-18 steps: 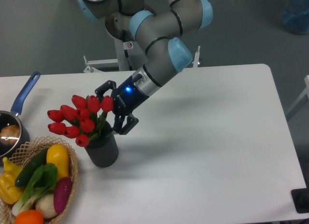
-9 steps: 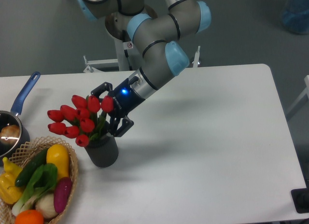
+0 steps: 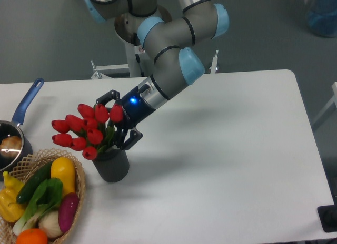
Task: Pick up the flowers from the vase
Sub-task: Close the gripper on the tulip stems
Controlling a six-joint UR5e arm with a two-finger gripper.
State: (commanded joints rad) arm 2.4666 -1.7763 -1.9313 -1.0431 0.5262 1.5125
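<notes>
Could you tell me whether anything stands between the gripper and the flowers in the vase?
Nothing visible does. The open gripper is right beside the flowers, its fingers either side of the stems above the vase.

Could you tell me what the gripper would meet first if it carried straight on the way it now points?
Most likely the flowers: the open gripper points left and down at the bunch's stems, just above the vase.

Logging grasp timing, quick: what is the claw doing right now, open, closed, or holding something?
Claw: open, fingers spread on either side of the flowers in the vase, not yet clamped on them.
</notes>
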